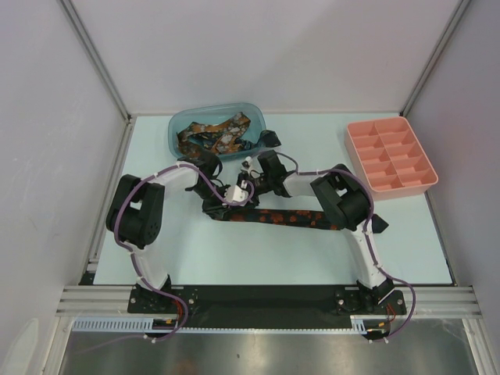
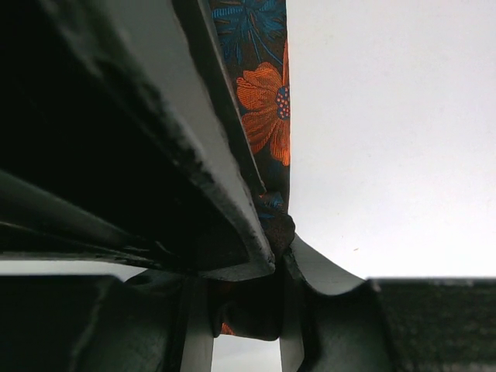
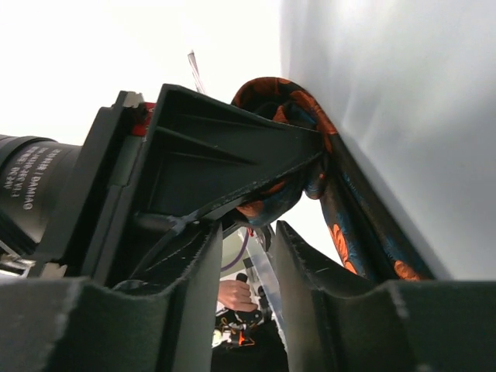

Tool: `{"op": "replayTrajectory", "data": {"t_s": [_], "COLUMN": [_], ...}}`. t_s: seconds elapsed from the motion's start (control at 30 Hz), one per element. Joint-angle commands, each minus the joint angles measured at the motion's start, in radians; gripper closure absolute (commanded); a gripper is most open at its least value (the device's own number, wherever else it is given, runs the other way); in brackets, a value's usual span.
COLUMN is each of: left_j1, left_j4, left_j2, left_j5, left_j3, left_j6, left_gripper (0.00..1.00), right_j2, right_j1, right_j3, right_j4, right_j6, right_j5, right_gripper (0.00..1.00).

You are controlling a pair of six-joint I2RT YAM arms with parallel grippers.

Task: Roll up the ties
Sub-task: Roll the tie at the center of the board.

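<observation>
One tie, dark with orange flowers, lies stretched across the middle of the table. Its left end is gathered into a small dark bundle pinched between the fingers of my left gripper. In the left wrist view the tie runs up and away from that gripper. My right gripper is just behind the left one. In the right wrist view it stands open, with only background showing in the gap. A curl of the tie hangs just past its fingertips, draped over the left gripper's finger.
A blue bin holding more ties stands at the back, right behind the two grippers. A salmon tray with several compartments sits at the back right. White walls close in the table's left, far and right sides.
</observation>
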Motion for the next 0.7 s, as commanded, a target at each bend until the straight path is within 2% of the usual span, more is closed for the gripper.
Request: {"op": "replayTrajectory", "data": {"t_s": [0.0,0.13,0.2,0.23,0.4,0.53,0.67], "left_j1": [-0.002,-0.002,-0.001,-0.002,-0.001,0.001,0.045], "left_j4": [-0.006,-0.007,-0.007,-0.007,-0.007,0.003,-0.003], "left_j2": [0.037,0.037,0.035,0.035,0.038,0.029,0.002], "left_j5": [-0.058,-0.060,-0.058,-0.060,-0.058,-0.057,0.007], "left_j3": [-0.002,-0.002,-0.002,-0.002,-0.002,-0.008,0.037], "left_j6": [0.006,0.007,0.006,0.007,0.004,-0.004,-0.048], "left_gripper": [0.65,0.65,0.65,0.65,0.62,0.57,0.34], "right_j2": [0.026,0.043,0.047,0.049,0.041,0.034,0.020], "right_j1": [0.024,0.027,0.027,0.027,0.015,-0.002,-0.021], "right_j3": [0.005,0.020,0.020,0.020,0.011,0.005,-0.007], "right_j4": [0.101,0.091,0.083,0.080,0.019,-0.101,-0.170], "right_j6": [0.041,0.030,0.027,0.021,-0.039,-0.126,-0.198], "right_j5": [0.031,0.041,0.044,0.041,0.048,0.056,0.073], "right_gripper": [0.60,0.60,0.64,0.67,1.00,1.00,1.00]}}
